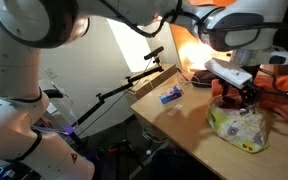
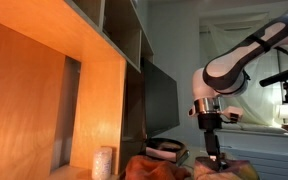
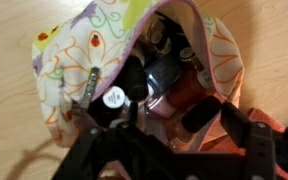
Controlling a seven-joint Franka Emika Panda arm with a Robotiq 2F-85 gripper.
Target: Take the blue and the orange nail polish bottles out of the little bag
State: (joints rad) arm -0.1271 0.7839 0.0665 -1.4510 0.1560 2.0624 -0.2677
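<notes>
Bottles [image 3: 164, 75] in bag [image 3: 69, 60], wrist view only

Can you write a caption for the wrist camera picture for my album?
Open gripper hovering over the little bag, with dark-capped nail polish bottles crowded inside.

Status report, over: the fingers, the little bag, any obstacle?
Fingers open, over bag mouth. Little bag open on table, bottles crowded inside. Small blue thing on table, apart from bag.
</notes>
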